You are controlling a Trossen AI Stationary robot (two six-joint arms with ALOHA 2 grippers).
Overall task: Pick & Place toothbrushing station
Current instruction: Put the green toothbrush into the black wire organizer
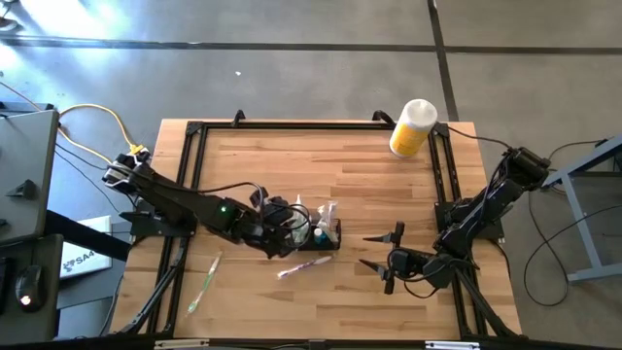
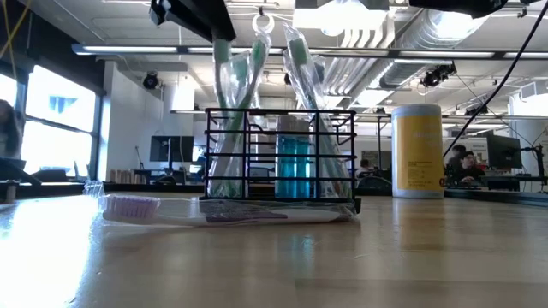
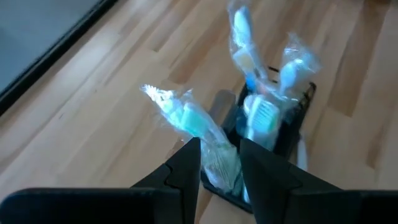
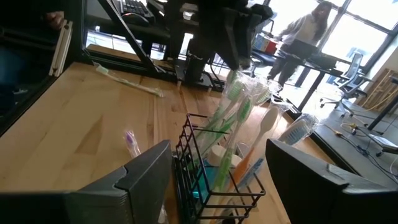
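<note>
The toothbrushing station (image 1: 328, 235), a small black wire organiser (image 2: 282, 154), stands on its base at mid-table with several clear-wrapped toothbrushes upright in it. My left gripper (image 1: 287, 222) hangs over its left side, part open and empty. My right gripper (image 1: 373, 251) stands open, level, a little to the organiser's right, apart from it; the organiser (image 4: 193, 155) shows ahead of its spread fingers (image 4: 143, 180). My left gripper has nothing between its two fingers. The fingers slant down from the table's left.
A purple wrapped toothbrush (image 1: 306, 264) lies flat just in front of the organiser. A green one (image 1: 204, 282) lies near the table's front left. A yellow bottle with a white cap (image 1: 413, 126) stands at the far right. A black frame rail (image 1: 292, 124) borders the table.
</note>
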